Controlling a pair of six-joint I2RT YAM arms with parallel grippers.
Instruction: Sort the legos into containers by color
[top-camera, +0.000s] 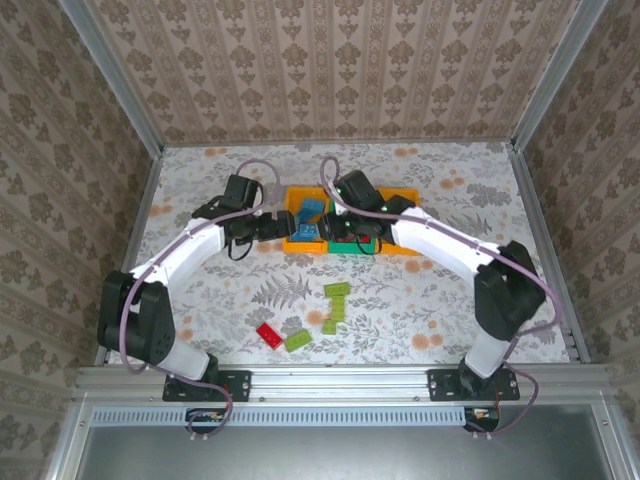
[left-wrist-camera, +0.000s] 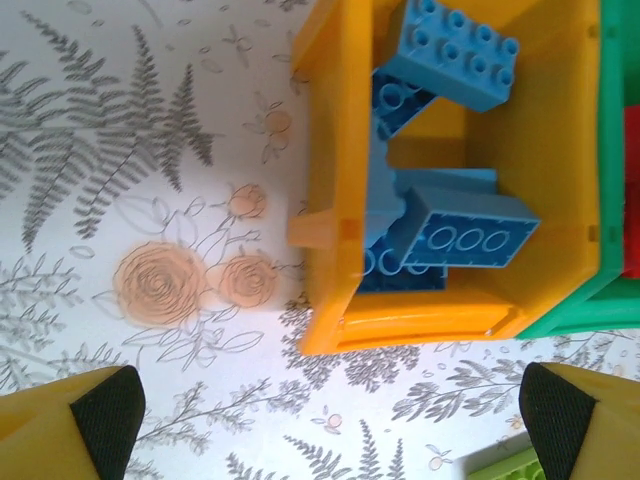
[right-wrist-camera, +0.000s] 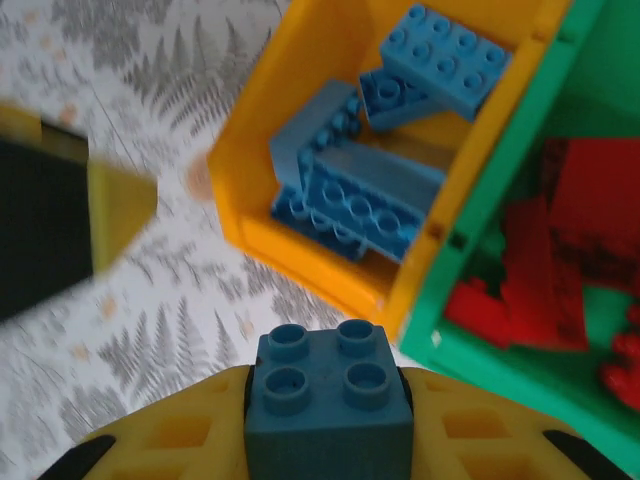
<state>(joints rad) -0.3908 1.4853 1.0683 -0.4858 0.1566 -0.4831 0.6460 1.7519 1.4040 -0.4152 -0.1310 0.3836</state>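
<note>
**Operator:** What are the right fingers (right-wrist-camera: 455, 435) holding?

**Technician:** They are closing narrowly on a four-stud blue brick (right-wrist-camera: 328, 400). They are gripping its two opposite side walls, and the studs are facing the wrist camera. The brick is hanging close to the near rim where the orange bin (right-wrist-camera: 300, 262) and the green bin (right-wrist-camera: 495, 200) are meeting. Whether it is already over an opening cannot be told.

**Operator:** And the left fingers (left-wrist-camera: 100, 412)?

**Technician:** They are standing fully apart and holding nothing. They are hovering over the counter (left-wrist-camera: 150, 150) just beside the same orange bin.

**Operator:** How is the brick likely handling?

**Technician:** By its look, it is light, rigid, smooth-walled plastic. It is not going to deform, but it may be twisting or slipping if the pads are seizing it near an edge. The flat side walls, taken at mid-height, are offering the most secure hold. The studs are offering a poor one.

**Operator:** Where are the other pieces lying?

**Technician:** Several blue bricks (right-wrist-camera: 370, 200) are sitting piled in the orange bin, and red bricks (right-wrist-camera: 560, 240) are sitting in the green bin. In the overhead view, one red brick (top-camera: 268, 335) and four light green bricks (top-camera: 297, 340) are lying loose on the counter. They are nearer the arm bases, apart from the bins.

**Operator:** What is the next move calling for?

**Technician:** Probably clearing the orange rim and releasing low, since a light brick is prone to bouncing off the pile.
</note>
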